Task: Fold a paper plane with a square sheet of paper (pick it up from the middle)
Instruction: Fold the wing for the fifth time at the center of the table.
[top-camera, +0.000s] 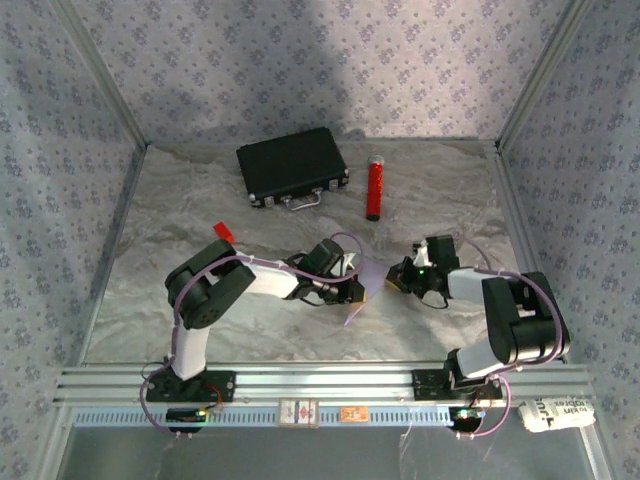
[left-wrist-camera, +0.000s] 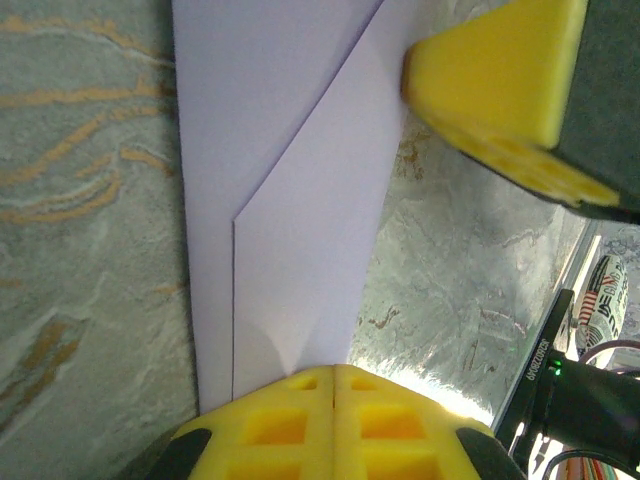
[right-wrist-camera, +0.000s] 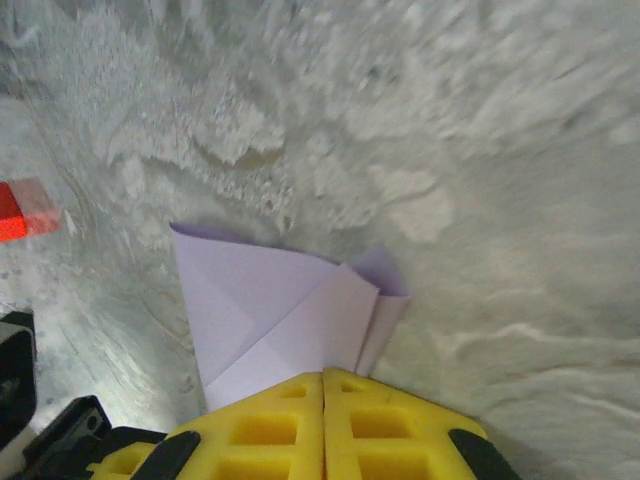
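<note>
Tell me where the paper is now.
In the top view, the paper is mid-table, pinched between the left claw and right claw, well in front of the case.

Enclosed on three sides by pale flower-print walls (top-camera: 330, 60); surfaced with a grey marbled tabletop (top-camera: 200, 200); edged nearside by an aluminium rail (top-camera: 330, 378).

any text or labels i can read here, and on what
Crumpled white packet beside the rail: dark print, too blurred to read.
White sticker and orange sticker on the aluminium rail: too small to read.
Black arm part: white print, too small.
</note>
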